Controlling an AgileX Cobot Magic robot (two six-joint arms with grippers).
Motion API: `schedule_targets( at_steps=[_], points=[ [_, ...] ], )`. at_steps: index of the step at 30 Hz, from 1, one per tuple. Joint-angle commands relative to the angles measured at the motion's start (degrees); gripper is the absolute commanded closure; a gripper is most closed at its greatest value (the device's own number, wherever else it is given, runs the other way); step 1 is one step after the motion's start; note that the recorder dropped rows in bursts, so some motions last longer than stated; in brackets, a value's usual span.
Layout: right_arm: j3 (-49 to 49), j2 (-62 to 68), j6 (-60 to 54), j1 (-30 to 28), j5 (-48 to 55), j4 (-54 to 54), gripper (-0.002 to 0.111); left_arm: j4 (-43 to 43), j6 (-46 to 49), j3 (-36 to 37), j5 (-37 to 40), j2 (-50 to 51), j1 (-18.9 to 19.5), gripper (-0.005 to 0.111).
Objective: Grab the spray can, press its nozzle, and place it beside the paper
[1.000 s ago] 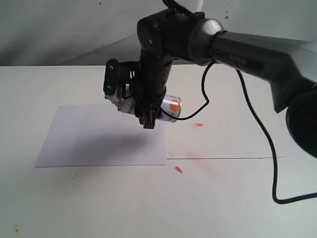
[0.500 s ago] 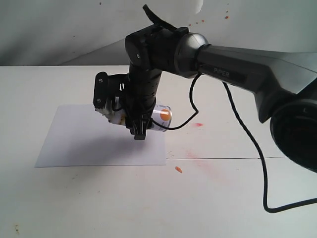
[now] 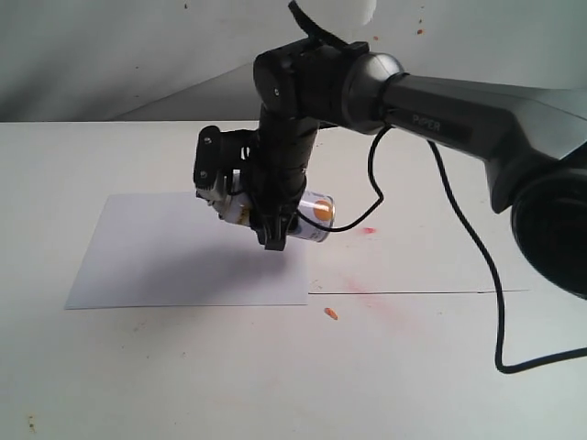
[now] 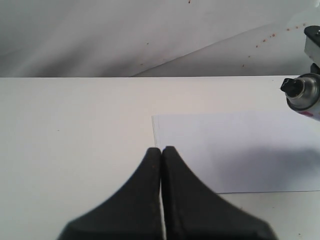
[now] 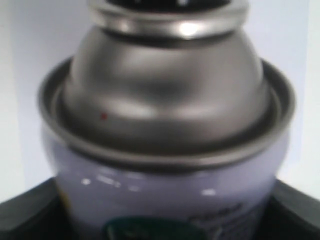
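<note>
The spray can point(image 3: 316, 216) is clamped on its side in the right gripper point(image 3: 275, 229), with the paper point(image 3: 165, 257) below it. The left gripper point(image 4: 161, 152) is closed on nothing

Table point(image 3: 138, 385): white, with a few small dark specks.
Seam point(image 3: 440, 292): thin dark line across the table.
Orange scrap point(image 3: 331, 313): on the table, just below the seam.
Red smear point(image 3: 367, 230): faint, above the seam.
Backdrop point(image 3: 110, 55): pale grey, creased.

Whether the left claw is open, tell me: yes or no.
No, the left claw is closed tight, with no gap showing.
</note>
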Motion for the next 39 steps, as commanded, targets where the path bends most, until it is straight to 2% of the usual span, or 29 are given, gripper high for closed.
schedule_targets(
  at_steps=[1, 13, 28, 31, 37, 39],
  points=[
    [-0.91, -0.34, -0.96, -2.36, 1.34, 2.92, 0.108, -0.12, -0.02, 0.24, -0.76, -0.22, 0.19, 0.107],
    [-0.91, -0.34, -1.08, -2.12, 0.29, 6.49, 0.108, -0.12, -0.2, 0.24, -0.76, -0.22, 0.19, 0.107],
    [-0.91, -0.34, -0.92, 1.0, 0.88, 5.76, 0.108, 0.23, 0.07, 0.24, -0.76, -0.22, 0.19, 0.107],
    [-0.91, -0.34, -0.91, 1.0, 1.36, 4.6, 0.108, 1.23, -0.64, 0.24, -6.25, -0.22, 0.19, 0.107],
    [-0.91, -0.34, -0.91, 1.0, 1.58, 1.29, 0.108, -16.0, -8.57, 0.24, -22.28, -0.22, 0.19, 0.107],
    [-0.91, -0.34, -0.91, 1.0, 1.81, 1.05, 0.108, -16.45, -8.02, 0.24, -24.81, -0.22, 0.19, 0.107]
  ],
)
